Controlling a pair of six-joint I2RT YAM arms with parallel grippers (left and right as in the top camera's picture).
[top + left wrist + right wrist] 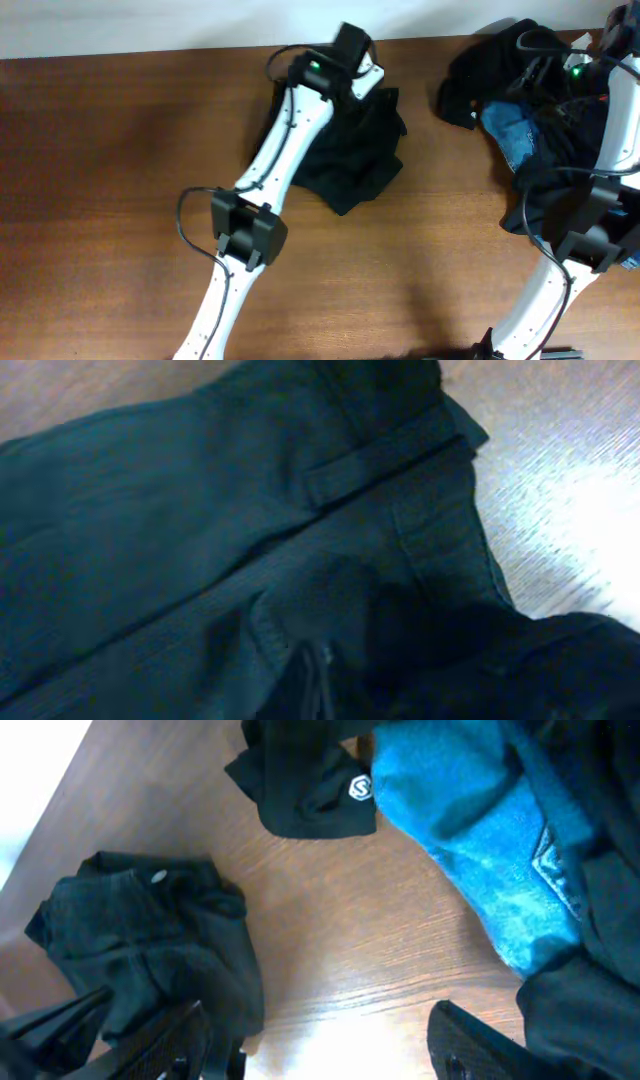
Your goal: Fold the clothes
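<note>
Black trousers (352,152) lie crumpled at the back middle of the table. In the left wrist view their waistband and a belt loop (375,460) fill the frame. My left gripper (315,685) is pinched shut on a fold of that fabric, at the trousers' far edge under the left arm (290,130). A pile of clothes sits at the back right, with blue denim jeans (480,850) among dark pieces (490,60). My right gripper (320,1040) hangs open over bare wood beside the jeans, holding nothing.
A black piece with a small white logo (315,780) lies at the pile's left edge. The back edge of the table (150,52) runs just behind the trousers. Bare wood (110,150) stretches to the left and front.
</note>
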